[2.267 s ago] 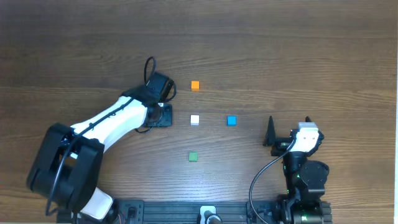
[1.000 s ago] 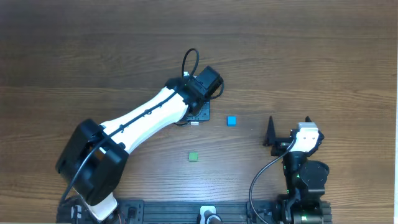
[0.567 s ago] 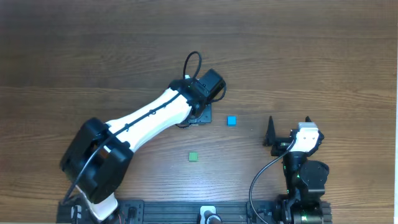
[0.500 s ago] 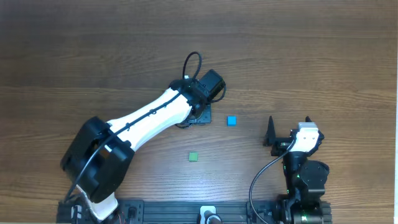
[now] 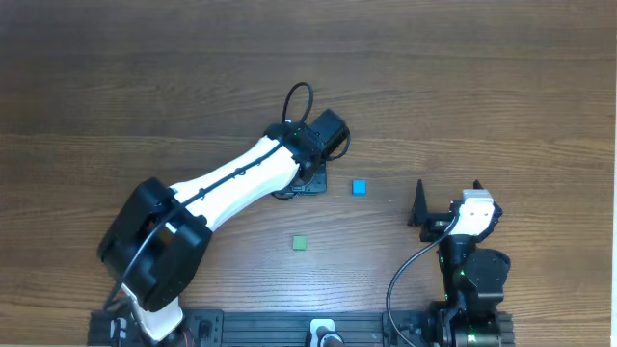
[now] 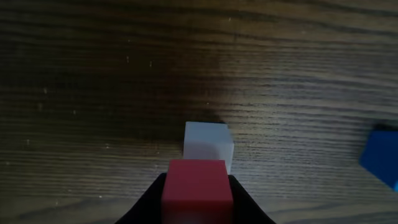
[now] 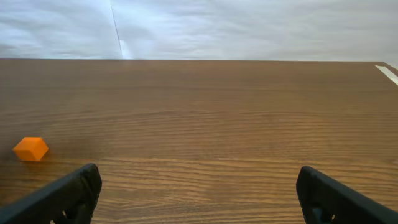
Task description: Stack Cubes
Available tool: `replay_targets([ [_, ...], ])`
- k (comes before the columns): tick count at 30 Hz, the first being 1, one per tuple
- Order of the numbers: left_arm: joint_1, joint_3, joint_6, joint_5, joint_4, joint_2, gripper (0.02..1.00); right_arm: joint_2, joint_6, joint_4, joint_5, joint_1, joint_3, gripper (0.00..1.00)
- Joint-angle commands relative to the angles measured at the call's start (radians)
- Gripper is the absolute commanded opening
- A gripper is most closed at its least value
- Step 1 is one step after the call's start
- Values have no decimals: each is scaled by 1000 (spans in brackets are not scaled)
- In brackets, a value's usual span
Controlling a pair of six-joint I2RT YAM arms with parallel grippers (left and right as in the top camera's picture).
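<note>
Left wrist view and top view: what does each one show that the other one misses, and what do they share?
Left wrist view adds the red cube gripped by the left gripper, with the white cube just beyond it. Top view adds the green cube and the open right gripper. Both share the blue cube and the wooden table.

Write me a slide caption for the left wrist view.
Red cube clamped in the jaws, close to the white cube on the wooden table; blue cube farther off.
</note>
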Motion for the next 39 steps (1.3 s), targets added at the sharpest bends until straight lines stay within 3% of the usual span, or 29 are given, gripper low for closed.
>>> replay_targets([
  [1,-3,23,-10,3,11,17,42,-7,-5,2,-8,-6,-7,993],
  [30,-8,23,16,-1,36,48,47,-7,-5,2,-8,-6,-7,991],
  [39,-8,23,16,-2,36,50,112,-7,-5,2,-8,-6,-7,993],
])
